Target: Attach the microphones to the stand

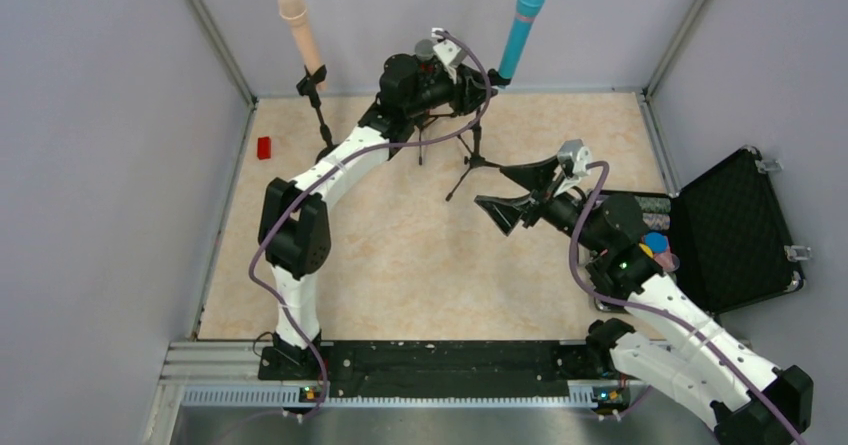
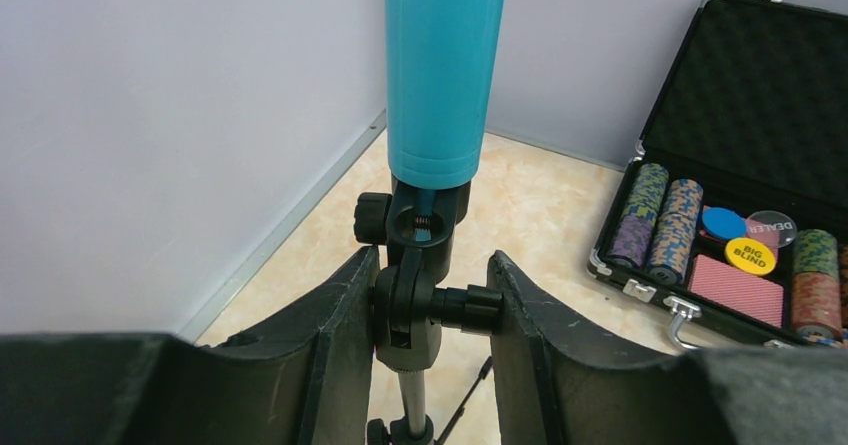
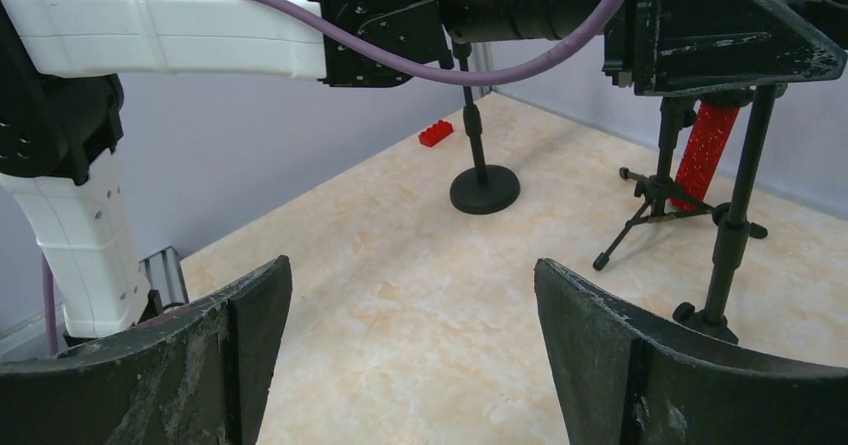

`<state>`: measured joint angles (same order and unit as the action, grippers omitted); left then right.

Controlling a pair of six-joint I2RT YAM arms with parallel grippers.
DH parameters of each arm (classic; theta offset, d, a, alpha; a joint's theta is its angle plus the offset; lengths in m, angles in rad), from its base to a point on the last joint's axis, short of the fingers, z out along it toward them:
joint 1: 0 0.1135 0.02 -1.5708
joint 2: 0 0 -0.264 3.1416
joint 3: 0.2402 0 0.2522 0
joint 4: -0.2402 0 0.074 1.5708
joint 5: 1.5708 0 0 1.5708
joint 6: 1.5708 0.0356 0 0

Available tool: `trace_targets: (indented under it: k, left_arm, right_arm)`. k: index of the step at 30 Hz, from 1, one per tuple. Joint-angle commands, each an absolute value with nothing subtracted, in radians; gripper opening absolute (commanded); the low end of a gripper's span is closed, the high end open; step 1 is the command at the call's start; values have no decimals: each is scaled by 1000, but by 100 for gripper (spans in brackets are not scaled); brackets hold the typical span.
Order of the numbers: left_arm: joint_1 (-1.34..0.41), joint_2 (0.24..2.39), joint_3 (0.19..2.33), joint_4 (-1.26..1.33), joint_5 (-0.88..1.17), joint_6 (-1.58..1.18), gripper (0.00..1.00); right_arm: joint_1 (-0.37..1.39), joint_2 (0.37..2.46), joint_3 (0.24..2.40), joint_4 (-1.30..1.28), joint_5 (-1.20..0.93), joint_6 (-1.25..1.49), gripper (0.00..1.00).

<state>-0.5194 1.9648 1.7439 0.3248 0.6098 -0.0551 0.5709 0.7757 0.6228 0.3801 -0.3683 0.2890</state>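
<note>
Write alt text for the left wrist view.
The left pincer is closed on the black swivel joint of a stand, just below the clip holding an upright light-blue microphone. At right, an open black case holds poker chips.

In the left wrist view, the upper edge is cutting off the blue microphone (image 2: pixel 445 75) above its barrel. The stand (image 2: pixel 412 300) is running out at the bottom edge with one of its legs partly in view. The right edge is cropping the case (image 2: pixel 760 85), so some of the chips (image 2: pixel 665 227) are falling outside the picture.

In the right wrist view, the left arm (image 3: pixel 200 35) is covering the tops of the round-base pole (image 3: pixel 472 125) and the stand. The red microphone (image 3: pixel 708 145) is showing only a strip of its body, with its head hidden.

From above, the left arm is hiding the stand's head. The bottom right corner is cutting off the right arm (image 1: pixel 690 320).
</note>
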Motion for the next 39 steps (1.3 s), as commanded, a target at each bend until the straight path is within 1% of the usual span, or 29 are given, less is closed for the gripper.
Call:
trace_targets:
  k: [1,6,14,15,16,17,18,20,23,28,29,30,31,39]
  left_arm:
    - [-518,1985,1845,508,626,-20,0]
    - [-518,2027,1864,515,627,-13,0]
    - [-517,2034,1848,508,626,-9,0]
    - [-517,2034,1848,510,623,-10,3]
    - [-516,2035,1848,509,621,-11,9]
    - [-516,2034,1847,509,619,-11,18]
    - [-517,2034,1846,508,618,-12,30]
    - [-517,2032,1843,508,622,-11,44]
    - [-517,2026,1838,509,626,-8,60]
    - [-516,2010,1826,525,629,-8,90]
    - [-517,2005,1822,530,628,-8,94]
    - [-517,2000,1818,537,629,-8,98]
    - [-516,1995,1813,543,628,-8,99]
    - [-509,1919,1739,610,629,-62,99]
  right_arm:
    - [564,782,658,386,-359,266,88]
    - [564,783,642,395,-350,264,88]
    - [564,808,629,405,-353,261,88]
    - [564,809,629,405,-354,261,88]
    - [563,810,628,406,-354,259,88]
    - [564,810,626,405,-352,258,88]
    - [563,809,625,404,-349,259,89]
    - [563,807,622,403,-348,259,89]
    - [563,808,618,403,-350,258,89]
    - [563,806,616,405,-349,260,88]
    - [562,806,615,405,-350,260,89]
    - [563,806,614,403,-350,260,88]
    - [563,806,613,403,-350,259,89]
    - [563,820,610,403,-364,267,89]
